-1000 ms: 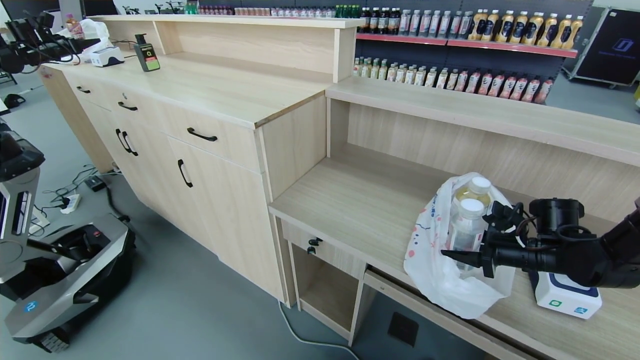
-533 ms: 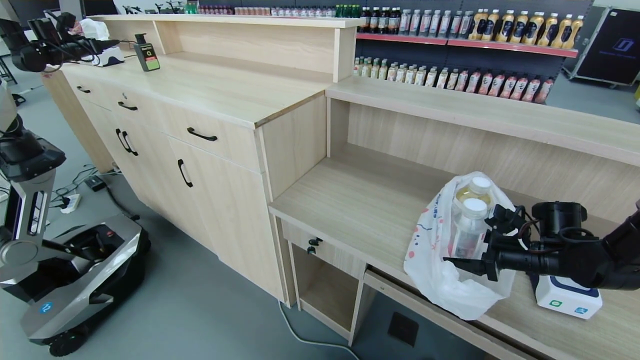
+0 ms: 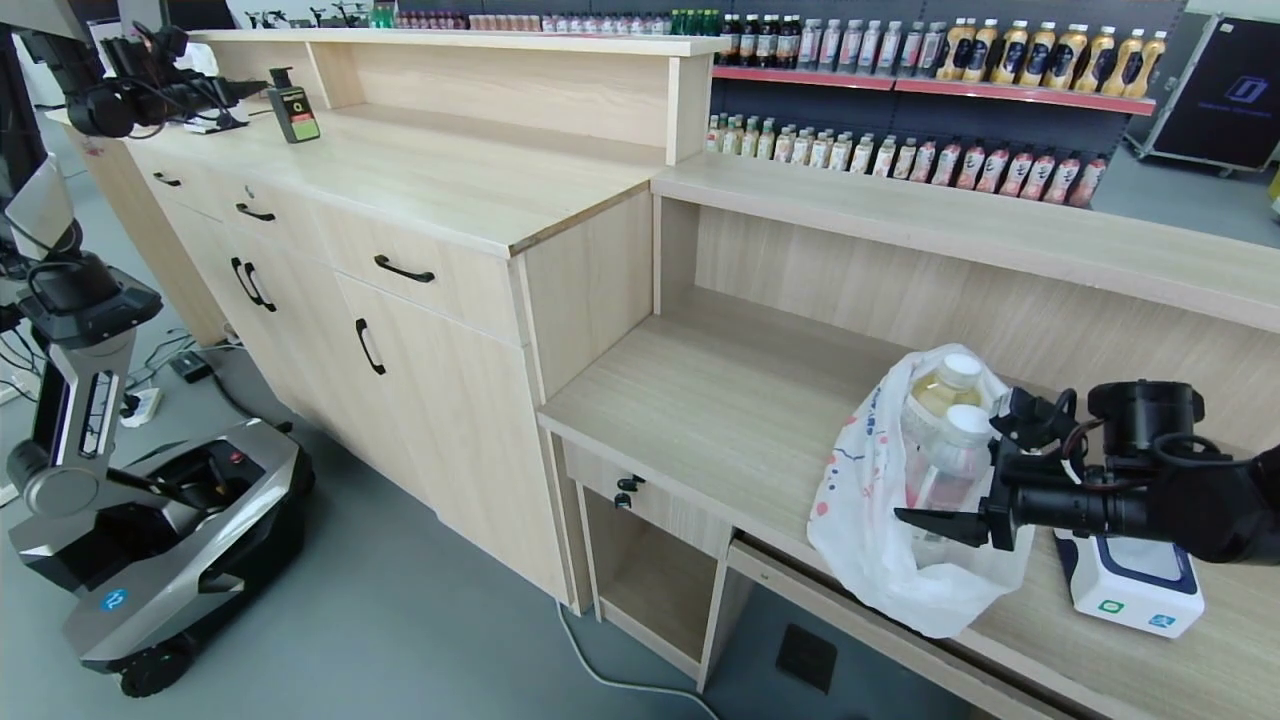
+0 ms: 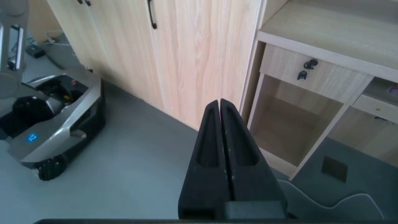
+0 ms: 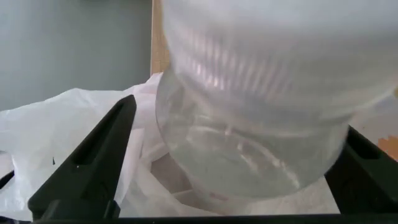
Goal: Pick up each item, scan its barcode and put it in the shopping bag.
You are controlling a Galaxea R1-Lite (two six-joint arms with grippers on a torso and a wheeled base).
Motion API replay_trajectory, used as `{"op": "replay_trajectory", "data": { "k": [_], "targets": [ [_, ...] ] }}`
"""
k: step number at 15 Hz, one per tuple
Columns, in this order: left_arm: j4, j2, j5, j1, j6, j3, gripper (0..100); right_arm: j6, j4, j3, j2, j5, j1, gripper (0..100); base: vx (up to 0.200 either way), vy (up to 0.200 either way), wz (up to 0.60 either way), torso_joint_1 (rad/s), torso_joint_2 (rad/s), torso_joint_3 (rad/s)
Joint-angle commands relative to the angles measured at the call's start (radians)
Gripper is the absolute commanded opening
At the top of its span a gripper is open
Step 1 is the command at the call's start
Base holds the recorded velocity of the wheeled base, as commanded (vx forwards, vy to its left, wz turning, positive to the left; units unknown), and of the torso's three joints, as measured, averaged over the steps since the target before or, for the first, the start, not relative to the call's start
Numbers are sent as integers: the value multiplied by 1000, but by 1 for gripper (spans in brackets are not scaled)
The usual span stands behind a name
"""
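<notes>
A white printed shopping bag (image 3: 872,545) stands on the low counter (image 3: 720,410). Two white-capped bottles are inside it: one with yellowish drink (image 3: 938,392) behind and a clear one (image 3: 948,462) in front, leaning. My right gripper (image 3: 925,505) is at the bag's mouth, open, with the clear bottle (image 5: 249,143) between its fingers (image 5: 87,168). A small gap shows beside one finger. My left gripper (image 4: 220,112) is shut and holds nothing; it hangs above the grey floor before the cabinet. A white and blue scanner box (image 3: 1135,590) sits just right of the bag.
A tall drawer cabinet (image 3: 400,200) rises left of the low counter. Another wheeled robot (image 3: 150,520) stands on the floor at the left, its arm (image 3: 130,90) over the cabinet top. Shelves of bottles (image 3: 900,150) line the back wall.
My right gripper has lifted a little and drawn back to the right, and the clear bottle now leans. The other robot has rolled closer and swung its arm rightwards.
</notes>
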State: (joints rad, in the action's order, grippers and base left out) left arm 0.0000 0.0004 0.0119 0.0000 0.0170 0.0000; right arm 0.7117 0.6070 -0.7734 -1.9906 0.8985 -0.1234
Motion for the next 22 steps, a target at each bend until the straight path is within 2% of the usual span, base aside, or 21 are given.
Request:
{"op": "replay_trajectory", "data": {
  "k": [1,4,7,10,12,13,15,17,20,22],
  "targets": [
    [0,0,0,0,0,0,0,-6,-1,-4,69,-1,2,100,0,0,0,0,0,0],
    [0,0,0,0,0,0,0,-23,-46,-17,170,-1,2,100,0,0,0,0,0,0],
    [0,0,0,0,0,0,0,-107,-47,-17,254,-3,5,100,0,0,0,0,0,0],
    [0,0,0,0,0,0,0,-107,-52,-10,335,-10,-2,100,0,0,0,0,0,0],
    [0,0,0,0,0,0,0,-107,-89,-3,398,-52,-15,100,0,0,0,0,0,0],
    [0,0,0,0,-2,0,0,-106,-194,32,492,-132,-32,100,0,0,0,0,0,0],
    [0,0,0,0,0,0,0,-103,-363,43,598,-150,-108,100,0,0,0,0,0,0],
    [0,0,0,0,0,0,0,-101,-392,62,639,-151,-139,100,0,0,0,0,0,0],
    [0,0,0,0,0,0,0,-113,-265,40,648,-240,-163,100,0,0,-400,2,3,5],
    [0,0,0,2,0,0,0,-196,-133,34,651,-277,-148,100,0,0,-600,5,2,0]
  ]
}}
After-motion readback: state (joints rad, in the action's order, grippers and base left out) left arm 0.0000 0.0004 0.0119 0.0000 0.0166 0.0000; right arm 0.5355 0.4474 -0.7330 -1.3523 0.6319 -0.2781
